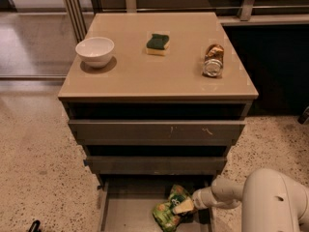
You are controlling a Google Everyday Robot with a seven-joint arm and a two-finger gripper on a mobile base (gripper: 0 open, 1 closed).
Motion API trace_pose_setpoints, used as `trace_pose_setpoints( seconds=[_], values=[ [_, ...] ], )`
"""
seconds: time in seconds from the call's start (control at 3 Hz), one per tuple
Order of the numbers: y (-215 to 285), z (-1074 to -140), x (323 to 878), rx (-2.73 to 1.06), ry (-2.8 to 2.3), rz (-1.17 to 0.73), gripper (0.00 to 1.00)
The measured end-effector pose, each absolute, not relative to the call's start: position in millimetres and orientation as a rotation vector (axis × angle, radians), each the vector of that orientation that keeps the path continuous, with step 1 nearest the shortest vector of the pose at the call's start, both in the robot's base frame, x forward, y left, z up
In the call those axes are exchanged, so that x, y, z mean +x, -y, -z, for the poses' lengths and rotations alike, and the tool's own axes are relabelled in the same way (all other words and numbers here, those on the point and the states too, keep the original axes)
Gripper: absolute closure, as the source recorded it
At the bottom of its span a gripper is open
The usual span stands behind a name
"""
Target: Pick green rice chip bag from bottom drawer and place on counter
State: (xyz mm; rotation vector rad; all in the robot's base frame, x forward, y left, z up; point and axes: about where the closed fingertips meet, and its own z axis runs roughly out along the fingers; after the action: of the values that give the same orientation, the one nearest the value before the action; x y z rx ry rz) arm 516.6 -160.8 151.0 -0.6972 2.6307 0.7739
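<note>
The green rice chip bag (169, 210) lies crumpled in the open bottom drawer (126, 211), at its right side near the front of the cabinet. My gripper (186, 206) comes in from the right on a white arm and is open at the bag's right edge, low in the drawer. The tan counter (154, 69) is the cabinet's top, above the two wider drawers.
On the counter stand a white bowl (95, 50) at the left, a green-and-yellow sponge (157, 43) at the middle back, and a can (213, 61) lying on its side at the right. My white arm's body (275, 202) fills the lower right. Speckled floor surrounds the cabinet.
</note>
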Motion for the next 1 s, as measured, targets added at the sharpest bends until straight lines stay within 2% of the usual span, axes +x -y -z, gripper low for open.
trace_pose_setpoints(
  seconds=[1.0],
  values=[
    [159.1,-133.4,513.0,-0.691,-2.677,-0.778,0.0]
  ],
)
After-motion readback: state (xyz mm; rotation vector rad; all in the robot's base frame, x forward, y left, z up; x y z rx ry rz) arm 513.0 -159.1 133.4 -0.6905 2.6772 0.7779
